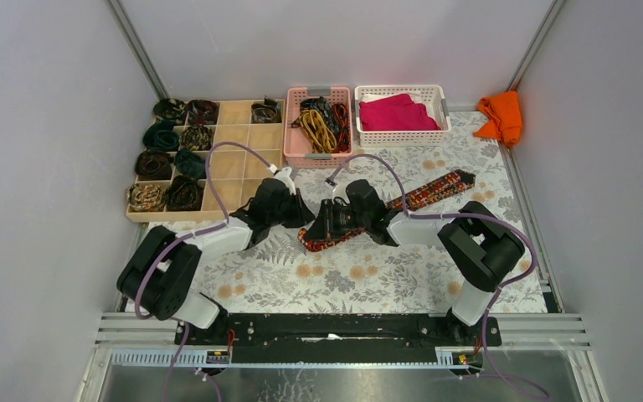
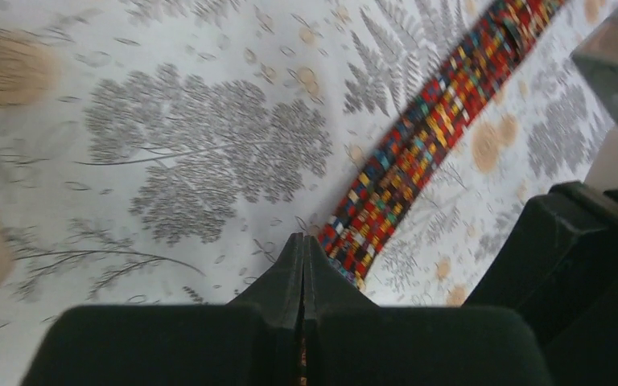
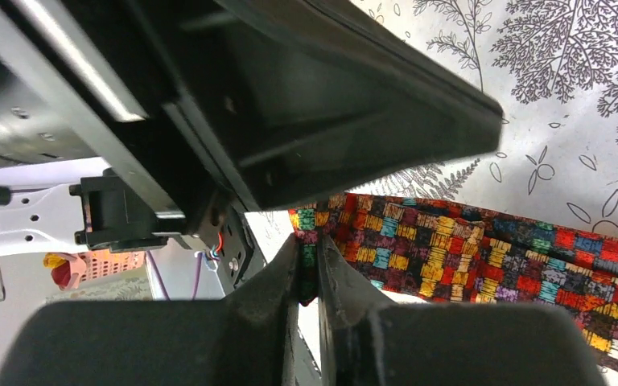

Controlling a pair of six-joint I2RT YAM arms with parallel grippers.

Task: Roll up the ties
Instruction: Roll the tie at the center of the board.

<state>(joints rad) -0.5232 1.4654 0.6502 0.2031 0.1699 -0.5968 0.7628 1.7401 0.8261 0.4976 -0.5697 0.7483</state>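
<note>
A red-orange-and-dark patterned tie (image 1: 427, 193) lies diagonally on the leaf-print tablecloth, its narrow end near the middle. My left gripper (image 1: 303, 219) is at that narrow end. In the left wrist view the gripper (image 2: 303, 239) has its jaws pressed together with nothing between them, and the tie (image 2: 426, 129) runs away to the upper right. My right gripper (image 1: 325, 228) sits just beside the left one. In the right wrist view the gripper (image 3: 310, 241) is shut on the edge of the tie (image 3: 467, 257).
A wooden divided tray (image 1: 234, 159) at the back left holds several rolled ties. A pink basket (image 1: 291, 126) holds loose ties. A white basket (image 1: 402, 88) holds a magenta cloth (image 1: 393, 113). An orange cloth (image 1: 502, 115) lies at the back right corner.
</note>
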